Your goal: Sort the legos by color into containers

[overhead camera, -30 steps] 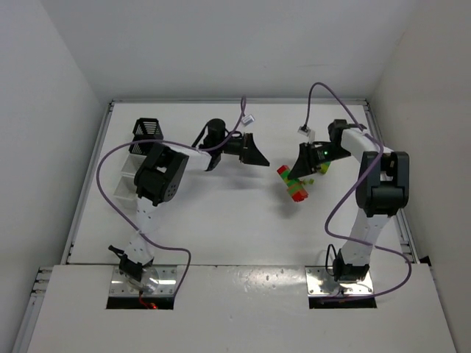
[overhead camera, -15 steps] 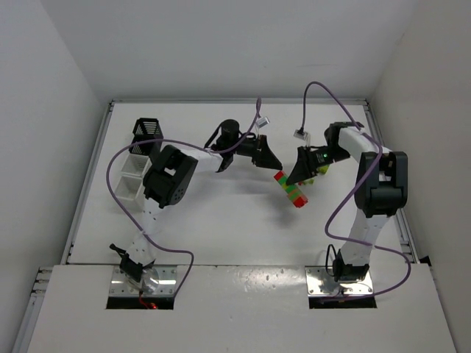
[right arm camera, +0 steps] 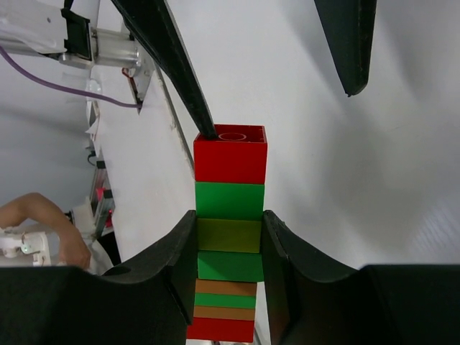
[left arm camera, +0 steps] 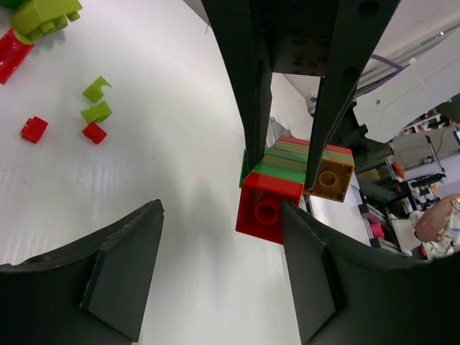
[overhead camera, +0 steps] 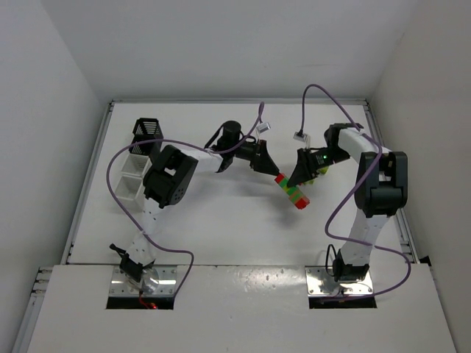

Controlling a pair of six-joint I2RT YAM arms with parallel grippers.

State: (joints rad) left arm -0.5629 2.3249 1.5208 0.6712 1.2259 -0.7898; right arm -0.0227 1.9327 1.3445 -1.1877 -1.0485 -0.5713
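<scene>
Over the middle of the counter, seen from above, the right pincer is closed on a lego stack of red and green bricks. It holds the stack out slantwise toward the other arm, presumably so that bricks can be pulled off one colour at a time. The left pincer sits at the stack's far red end with its jaws apart. The containers, a black mesh bin with white translucent ones beside it, stand well apart at the counter's left side, so any freed brick has to be carried across to them. From the left wrist, that pincer's own fingers are spread wide. The red end brick lies between them, close against one pad and well clear of the other, so nothing is gripped there. Beyond it, loose legos, small red and yellow-green pieces, lie scattered on the counter. From the right wrist, the right pincer's fingers press on both sides of the stack at its middle layers, leaving the red end brick and the green one below it exposed. One tip of the left pincer stands at that red brick's corner while the other hangs apart. Closing squarely on the red brick alone looks like the need now, since a skewed pull could split the stack lower down.
</scene>
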